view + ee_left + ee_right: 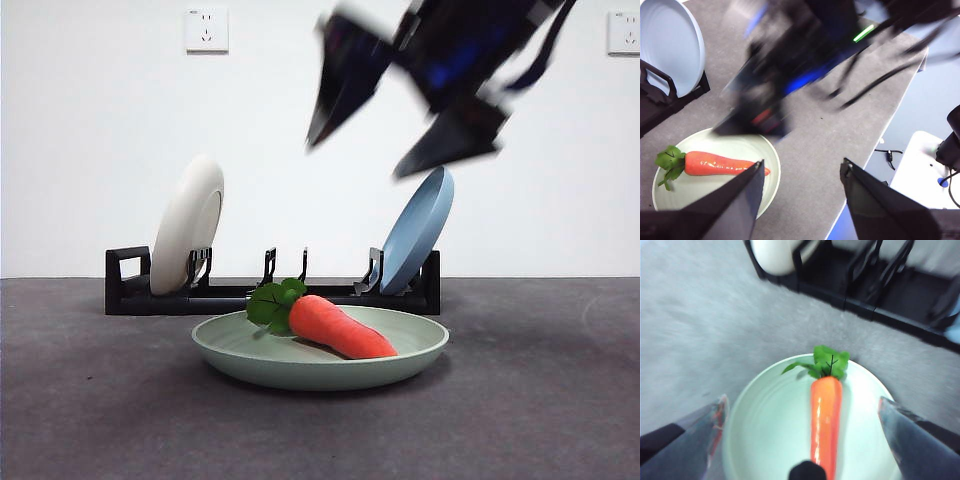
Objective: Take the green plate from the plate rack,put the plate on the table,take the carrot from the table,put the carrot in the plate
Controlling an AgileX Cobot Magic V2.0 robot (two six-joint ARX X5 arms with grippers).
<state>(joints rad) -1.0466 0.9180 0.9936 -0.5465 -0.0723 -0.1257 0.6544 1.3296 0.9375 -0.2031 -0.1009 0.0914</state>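
Observation:
The green plate point(300, 365) lies flat on the table point(90, 400) in front of the plate rack point(240, 297). The carrot point(340, 327) lies in the plate, its leaves towards the rack. My right gripper point(356, 160) hangs above the plate, blurred, open and empty. Its wrist view looks down on the carrot point(826, 415) in the plate point(770, 425), with the gripper point(801, 400) open wide. My left gripper point(802, 161) is open and empty, high beside the plate point(725, 142). Its view shows the carrot point(720, 164) and the blurred right gripper point(770, 110).
A cream-white plate point(188, 225) stands in the rack's left end and a blue plate point(418, 228) in its right end. The middle slots hold nothing. In the left wrist view the table's edge point(875, 145) runs close by, with a white stand point(925, 170) beyond it.

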